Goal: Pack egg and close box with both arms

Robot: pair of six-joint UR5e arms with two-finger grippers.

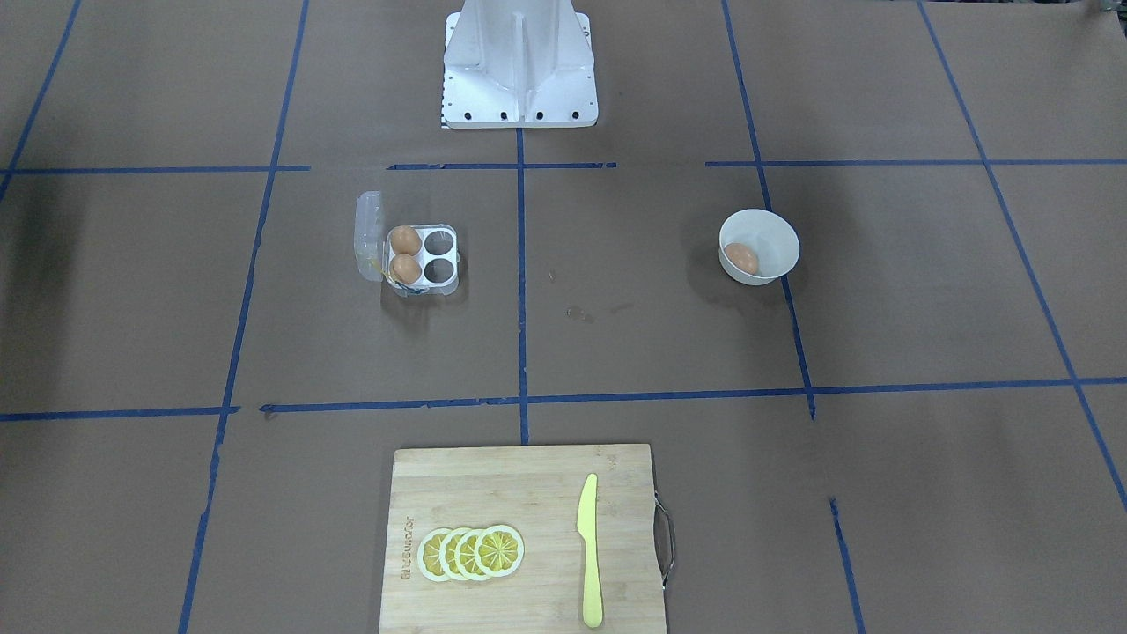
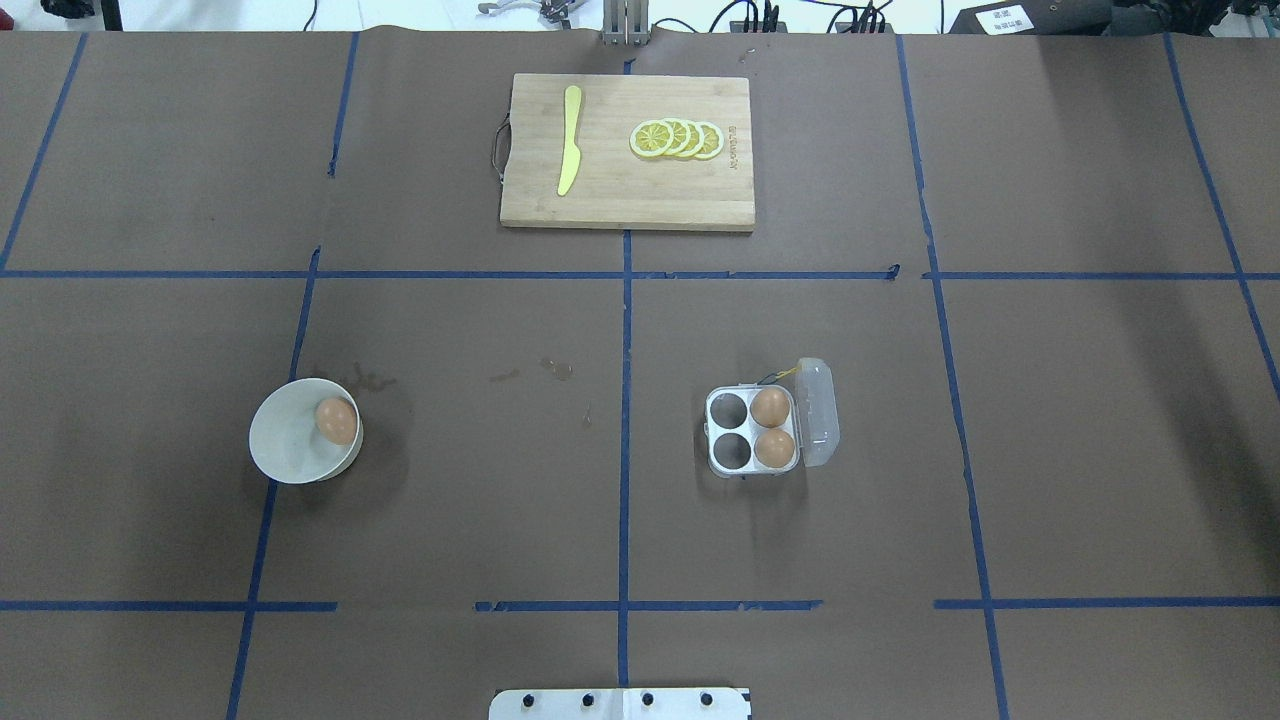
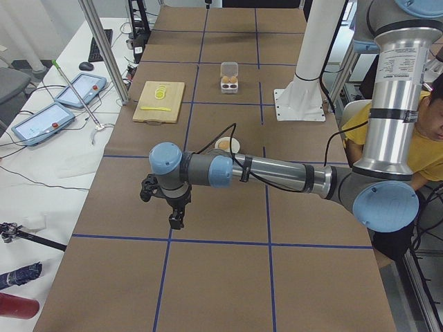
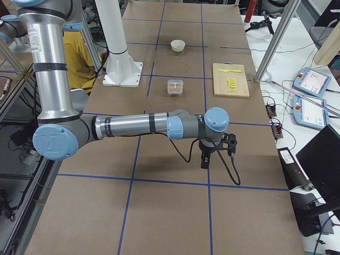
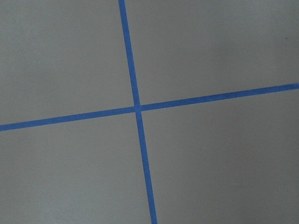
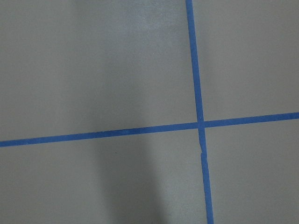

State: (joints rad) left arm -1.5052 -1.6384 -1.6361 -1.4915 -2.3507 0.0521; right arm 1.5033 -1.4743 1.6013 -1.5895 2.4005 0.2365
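The clear box point(image 2: 728, 451) stands open right of the table's middle, its lid point(image 2: 818, 413) tipped back. Two orange-brown eggs point(image 2: 770, 407) point(image 2: 774, 447) fill the cells nearest the lid; the other two cells are empty. A third egg point(image 2: 336, 420) lies in the white bowl point(image 2: 285, 448) on the left. My left gripper point(image 3: 176, 220) hangs above the table far to the left, seen only in the exterior left view. My right gripper point(image 4: 204, 162) hangs far to the right, seen only in the exterior right view. I cannot tell whether either is open. Both wrist views show only tape lines.
A wooden cutting board point(image 2: 620, 195) with a yellow knife point(image 2: 569, 140) and lemon slices point(image 2: 677, 139) lies at the far middle. The white pedestal base point(image 1: 519, 70) stands at the robot's edge. A seated person point(image 3: 422, 131) is beside the robot.
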